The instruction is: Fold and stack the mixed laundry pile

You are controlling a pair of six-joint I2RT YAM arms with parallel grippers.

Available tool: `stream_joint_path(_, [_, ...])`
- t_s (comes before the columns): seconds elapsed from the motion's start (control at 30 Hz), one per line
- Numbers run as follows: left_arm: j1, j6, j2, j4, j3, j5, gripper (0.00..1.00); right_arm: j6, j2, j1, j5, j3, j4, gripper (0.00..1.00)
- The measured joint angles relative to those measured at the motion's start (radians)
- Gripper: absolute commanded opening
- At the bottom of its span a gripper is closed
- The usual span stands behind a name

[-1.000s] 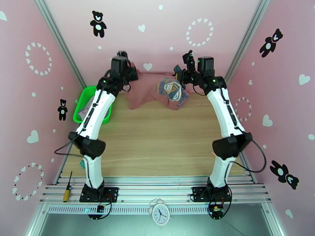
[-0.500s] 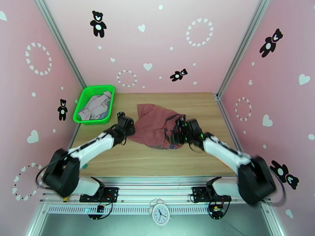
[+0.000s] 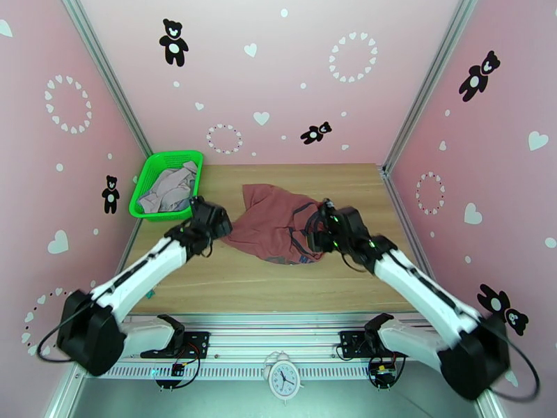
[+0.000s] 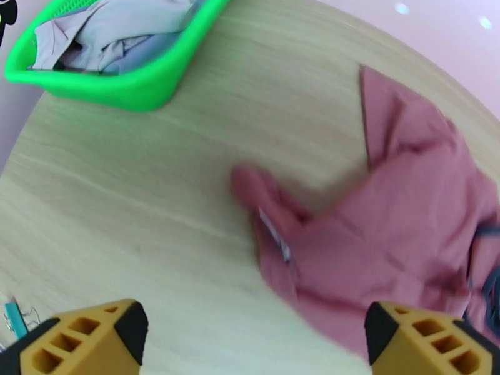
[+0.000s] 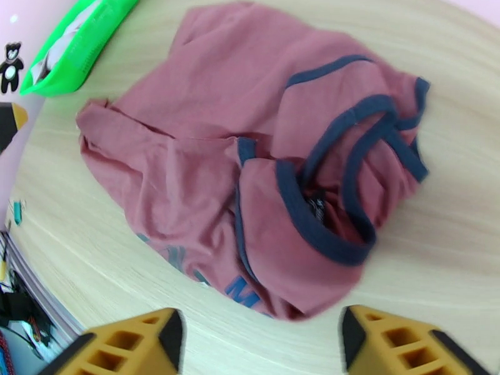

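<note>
Both arms have sunk low since a moment ago. The left gripper (image 4: 253, 325) has backed just off the left edge of the brick-red cotton tank top with navy trim (image 3: 271, 219), fingers spread and empty. The right gripper (image 5: 259, 332) hangs at its right edge, likewise spread and empty. The top lies crumpled, with lettering seemingly tucked under its near hem. Beyond its far-left corner, a green plastic mesh basket (image 3: 149, 168) holds pale grey garments (image 3: 167, 189). The step in hand looks like flattening. Next, each gripper must pinch an edge and draw it outward.
</note>
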Motion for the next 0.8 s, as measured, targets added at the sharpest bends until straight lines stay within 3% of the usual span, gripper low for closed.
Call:
stream_joint_path(0.1, [0.053,0.022,0.147,-0.003,0.111,0.079,0.8,-0.044,0.104,0.0,-0.023,0.072,-0.007,0.54])
stream_joint_path(0.2, [0.068,0.042,0.289,-0.003,0.208,0.156,0.79,-0.077,0.171,0.0,-0.042,0.101,-0.017,0.52])
stream_joint_path(0.4, [0.068,0.051,0.451,-0.01,0.28,0.253,0.78,-0.114,0.227,0.0,-0.061,0.102,-0.032,0.57])
stream_joint_path(0.5, [0.068,0.063,0.493,-0.016,0.285,0.278,0.53,-0.125,0.253,0.0,-0.061,0.104,-0.034,0.6])
stream_joint_path(0.6, [0.069,0.068,0.52,-0.028,0.283,0.286,0.05,-0.127,0.314,0.0,-0.057,0.125,-0.04,0.6])
stream_joint_path(0.63, [0.069,0.068,0.522,-0.033,0.28,0.286,0.0,-0.128,0.338,0.001,-0.056,0.134,-0.04,0.59])
stream_joint_path(0.8, [0.07,0.073,0.521,-0.037,0.262,0.276,0.0,-0.127,0.446,0.01,-0.036,0.192,-0.055,0.57])
